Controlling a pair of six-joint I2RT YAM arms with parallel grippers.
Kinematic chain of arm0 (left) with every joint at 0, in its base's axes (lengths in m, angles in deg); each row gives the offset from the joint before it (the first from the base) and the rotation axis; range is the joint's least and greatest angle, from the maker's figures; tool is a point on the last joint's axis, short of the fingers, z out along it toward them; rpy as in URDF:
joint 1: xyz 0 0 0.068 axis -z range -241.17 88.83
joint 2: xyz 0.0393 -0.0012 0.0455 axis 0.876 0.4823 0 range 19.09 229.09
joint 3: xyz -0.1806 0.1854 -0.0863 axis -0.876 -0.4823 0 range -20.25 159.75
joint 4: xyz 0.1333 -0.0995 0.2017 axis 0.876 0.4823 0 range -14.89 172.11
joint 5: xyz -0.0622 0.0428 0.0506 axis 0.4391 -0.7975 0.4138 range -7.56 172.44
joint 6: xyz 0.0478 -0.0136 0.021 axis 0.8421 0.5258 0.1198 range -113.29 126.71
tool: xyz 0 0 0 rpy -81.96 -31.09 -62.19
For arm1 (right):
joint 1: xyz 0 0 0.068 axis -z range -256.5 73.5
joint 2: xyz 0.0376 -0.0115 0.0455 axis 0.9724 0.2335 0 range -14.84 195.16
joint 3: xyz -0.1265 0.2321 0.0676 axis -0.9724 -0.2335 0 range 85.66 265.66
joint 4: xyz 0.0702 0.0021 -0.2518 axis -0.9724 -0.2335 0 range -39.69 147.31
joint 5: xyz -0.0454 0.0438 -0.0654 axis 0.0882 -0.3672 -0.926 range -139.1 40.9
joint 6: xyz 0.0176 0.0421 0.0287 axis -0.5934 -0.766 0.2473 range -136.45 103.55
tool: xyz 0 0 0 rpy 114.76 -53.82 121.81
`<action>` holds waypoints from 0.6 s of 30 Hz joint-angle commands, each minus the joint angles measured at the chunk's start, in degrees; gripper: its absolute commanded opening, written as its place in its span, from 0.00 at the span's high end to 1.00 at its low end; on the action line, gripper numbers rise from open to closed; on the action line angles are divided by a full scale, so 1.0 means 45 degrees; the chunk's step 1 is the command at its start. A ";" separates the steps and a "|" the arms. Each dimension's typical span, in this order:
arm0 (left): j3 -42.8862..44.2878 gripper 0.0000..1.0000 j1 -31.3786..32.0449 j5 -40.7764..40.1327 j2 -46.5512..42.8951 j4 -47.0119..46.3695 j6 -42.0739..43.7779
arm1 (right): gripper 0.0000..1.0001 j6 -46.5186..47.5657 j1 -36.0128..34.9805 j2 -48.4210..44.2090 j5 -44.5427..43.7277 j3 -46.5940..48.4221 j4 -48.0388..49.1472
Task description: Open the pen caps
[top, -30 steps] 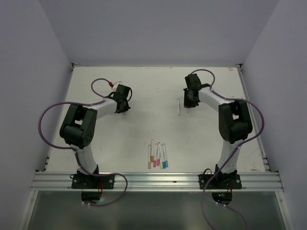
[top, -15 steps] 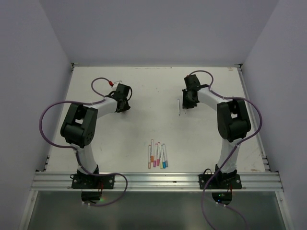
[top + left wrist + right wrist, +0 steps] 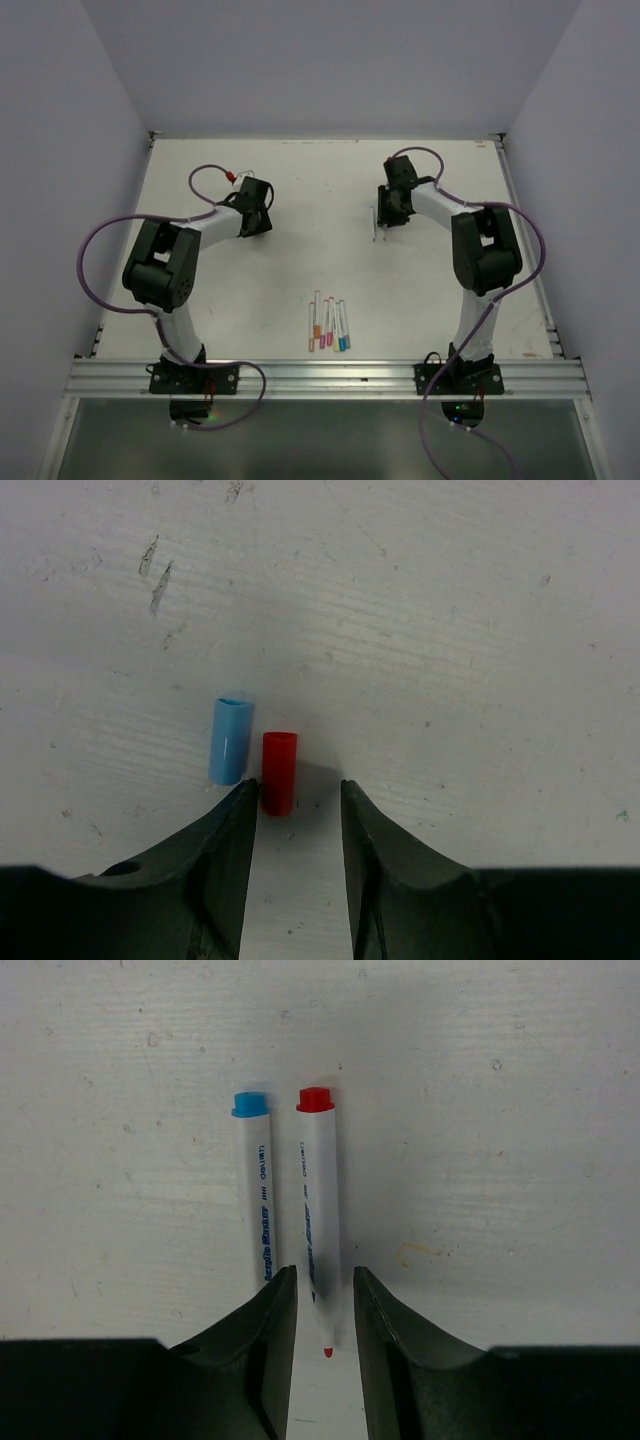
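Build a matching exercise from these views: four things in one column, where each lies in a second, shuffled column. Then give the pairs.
1. red cap
2. blue cap
3. red pen
4. row of pens

A. just outside left gripper's fingers, beside red cap
B. between right gripper's fingertips
C. far from both grippers
D. at left gripper's mouth

Pairs: 1-D, 2-A, 3-B, 4-C

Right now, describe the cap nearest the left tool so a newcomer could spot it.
Find the left tool over the white table. Two short caps lie side by side at its tips. Pick the red cap, partly between the jaws, not the light-blue cap outside them.
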State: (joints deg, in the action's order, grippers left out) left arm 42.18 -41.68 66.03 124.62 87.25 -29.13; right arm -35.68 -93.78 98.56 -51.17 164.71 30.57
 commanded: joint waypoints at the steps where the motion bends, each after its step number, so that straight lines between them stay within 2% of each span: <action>1: -0.0163 0.58 -0.0131 0.0247 -0.0854 -0.0081 -0.0162 | 0.67 0.0131 0.0031 0.0287 0.0322 0.0227 0.0337; 8: -0.0866 0.54 0.0083 0.0676 -0.2396 -0.0257 -0.0493 | 0.62 0.0053 0.0011 -0.0433 0.0323 -0.0337 0.0630; 13: -0.1023 0.49 0.0532 0.0520 -0.4173 0.0230 -0.0631 | 0.62 0.0170 -0.0008 -0.2732 0.0049 -0.1041 0.0436; 15: -0.1119 0.47 0.0844 0.0540 -0.5051 0.0523 -0.0689 | 0.62 0.0151 -0.0008 -0.3672 0.0010 -0.1859 0.0376; 18: -0.1819 0.45 0.1469 0.0929 -0.6379 0.0273 -0.0786 | 0.56 -0.0063 -0.0008 -0.5685 0.0419 -0.3479 0.0435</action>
State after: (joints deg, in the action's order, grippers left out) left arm 36.79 -37.44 69.03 101.61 88.34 -31.62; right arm -35.74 -93.80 81.41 -50.75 153.00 32.40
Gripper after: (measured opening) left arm 0.546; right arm 0.433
